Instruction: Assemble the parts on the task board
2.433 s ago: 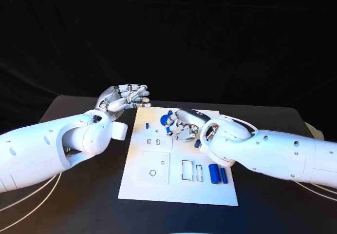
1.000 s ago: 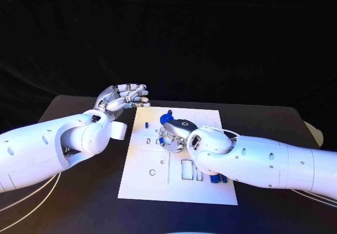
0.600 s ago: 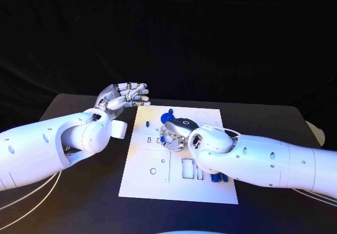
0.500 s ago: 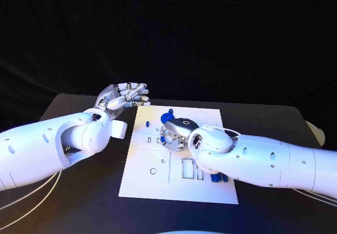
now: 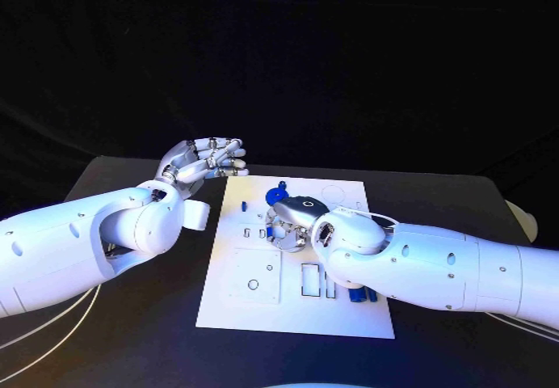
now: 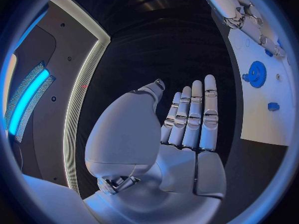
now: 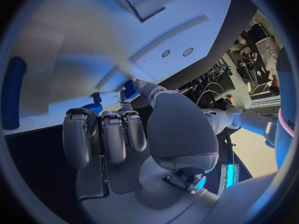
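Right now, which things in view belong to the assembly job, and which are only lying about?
Part of the job:
- task board
- blue gear standing on it
- blue cylinders near the right arm
- small blue part at the right hand fingertips
- left hand, empty, beside the board

Lying about:
- black table
- white cables

Left arm comes in bent at the elbow, forearm rising away from the body. Left hand [image 5: 206, 163] raised, palm up; wrist view shows its fingers [image 6: 194, 115] straight, side by side, holding nothing. Right arm reaches across in front, wrist turned down. Right hand [image 5: 292, 220] lowered, fingers [image 7: 102, 129] curled in, fingertips pinching a small blue piece [image 7: 129, 89].
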